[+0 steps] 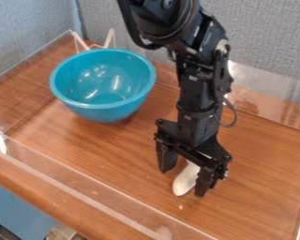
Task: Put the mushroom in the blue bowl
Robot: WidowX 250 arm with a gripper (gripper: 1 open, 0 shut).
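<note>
The gripper (191,174) stands spread wide over the mushroom (184,182) lying on the table (78,141), well apart from the bowl (104,84); closing off-centre could squirt it sideways.

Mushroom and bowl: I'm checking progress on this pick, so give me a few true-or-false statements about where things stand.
1. The mushroom lies on the table. True.
2. The mushroom is inside the bowl. False: it is on the wood, well apart from the bowl.
3. The gripper has its jaws open, one on each side of the mushroom. True.
4. The gripper holds the mushroom in the air. False: the mushroom rests on the table.
5. The bowl lies tipped over. False: it stands upright.
</note>
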